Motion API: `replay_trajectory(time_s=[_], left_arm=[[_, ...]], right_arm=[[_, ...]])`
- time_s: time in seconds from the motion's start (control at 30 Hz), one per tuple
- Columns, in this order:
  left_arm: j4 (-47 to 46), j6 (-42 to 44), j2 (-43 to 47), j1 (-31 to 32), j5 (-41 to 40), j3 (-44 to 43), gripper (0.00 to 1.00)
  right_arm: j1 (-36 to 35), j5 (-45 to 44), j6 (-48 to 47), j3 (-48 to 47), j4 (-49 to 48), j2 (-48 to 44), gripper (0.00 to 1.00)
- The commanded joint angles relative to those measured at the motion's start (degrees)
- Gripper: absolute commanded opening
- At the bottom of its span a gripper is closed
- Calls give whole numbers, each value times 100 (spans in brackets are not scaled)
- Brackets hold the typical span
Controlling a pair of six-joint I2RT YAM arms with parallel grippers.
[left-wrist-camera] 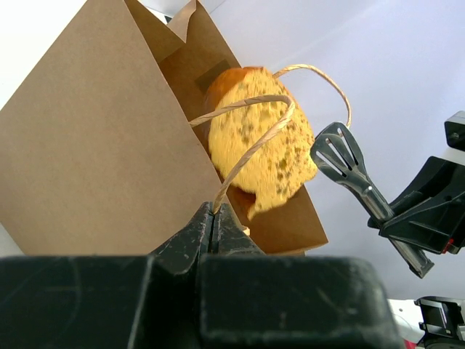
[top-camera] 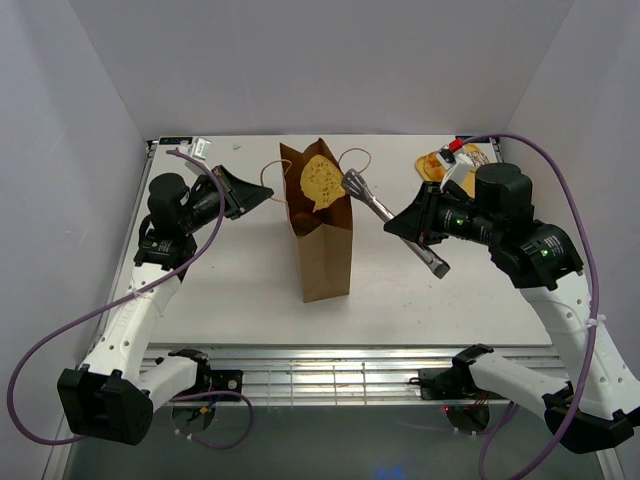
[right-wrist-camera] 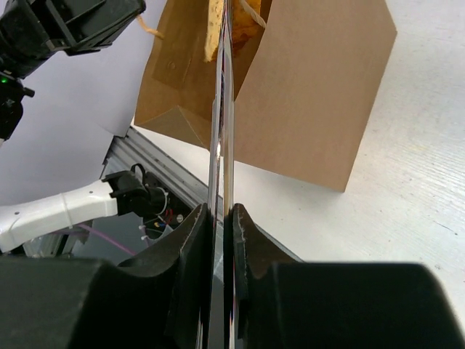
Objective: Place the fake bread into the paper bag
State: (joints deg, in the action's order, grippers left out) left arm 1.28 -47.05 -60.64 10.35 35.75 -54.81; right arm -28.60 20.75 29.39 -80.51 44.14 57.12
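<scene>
White table [top-camera: 240, 290], bread [top-camera: 322, 180] poking from paper bag [top-camera: 328, 255]

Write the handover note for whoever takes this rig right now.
Left gripper: shut on the paper bag's twine handle.
Right gripper: shut on metal tongs, tips at the bag mouth.
Under way: the tongs still hold one speckled bread slice in the bag's mouth, its top poking out.
Left: seat that slice, then bag the other bread pieces at the far right, partly hidden behind the right arm.
</scene>
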Motion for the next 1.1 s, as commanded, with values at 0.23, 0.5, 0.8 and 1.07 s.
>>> replay_trajectory(time_s=[0.23, 0.5, 0.8, 1.07], left_arm=[[-75, -24, 140, 20, -24, 5, 0], [-75, -15, 149, 20, -15, 14, 0], [-75, 3, 158, 28, -15, 40, 0], [-286, -24, 105, 20, 3, 111, 0]], right_arm=[[-40, -370, -214, -351, -37, -52, 15], [-49, -80, -135, -290, -266, 27, 35], [-49, 60, -12, -395, -432, 71, 43], [-49, -62, 155, -1474, -635, 474, 43]])
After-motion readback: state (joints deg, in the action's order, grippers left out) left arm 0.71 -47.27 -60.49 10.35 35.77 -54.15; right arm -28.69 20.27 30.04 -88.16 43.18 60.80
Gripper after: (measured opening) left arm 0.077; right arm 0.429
